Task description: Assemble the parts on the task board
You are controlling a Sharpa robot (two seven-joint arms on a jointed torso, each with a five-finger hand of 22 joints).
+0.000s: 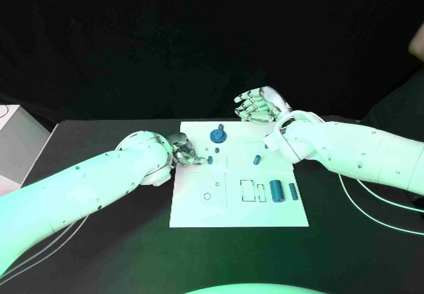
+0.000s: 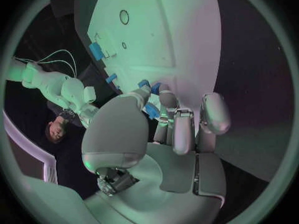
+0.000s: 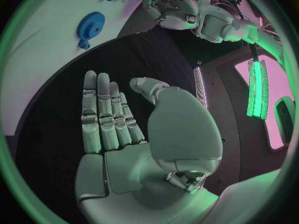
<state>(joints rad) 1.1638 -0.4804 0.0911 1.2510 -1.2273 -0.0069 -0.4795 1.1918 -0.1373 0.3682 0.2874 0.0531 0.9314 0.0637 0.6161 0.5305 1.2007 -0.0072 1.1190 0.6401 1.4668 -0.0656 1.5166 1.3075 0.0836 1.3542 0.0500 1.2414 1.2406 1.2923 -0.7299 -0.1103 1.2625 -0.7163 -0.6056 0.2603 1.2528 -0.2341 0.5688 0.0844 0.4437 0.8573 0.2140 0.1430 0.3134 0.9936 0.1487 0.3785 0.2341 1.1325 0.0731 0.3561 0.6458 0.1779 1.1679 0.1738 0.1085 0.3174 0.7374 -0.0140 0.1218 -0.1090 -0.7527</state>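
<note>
Black desk [image 1: 97, 257] fills the lower part of the head view, with a dark backdrop behind it across the top of the frame. A white box-like object [image 1: 18, 138] sits at the left edge of the frame, partly cut off. No brand, label or readable writing shows anywhere; the board carries only thin outlines of rectangles and small circles.

The white task board [image 1: 199, 211] lies in the middle of the frame, slightly turned. A blue gear [image 1: 218, 135] with a small knob stands near its upper edge. A small blue peg [image 1: 257, 160] stands right of centre, and a blue cylinder [image 1: 277, 190] with a thinner blue pin [image 1: 293, 192] beside it lies toward the lower right of the board, next to the outlined rectangles.

The left hand [image 1: 187, 152] reaches in from the left of the frame and rests over the board's upper left area. Its fingers [image 2: 181, 129] are curled together, and the thumb and fingertips hover part open above a small blue part [image 2: 151, 110] on the board.

The right hand [image 1: 258, 105] hovers above the board's upper right corner, over the dark desk. Its fingers [image 3: 102, 109] lie straight and side by side with the thumb held apart, and it holds nothing.
</note>
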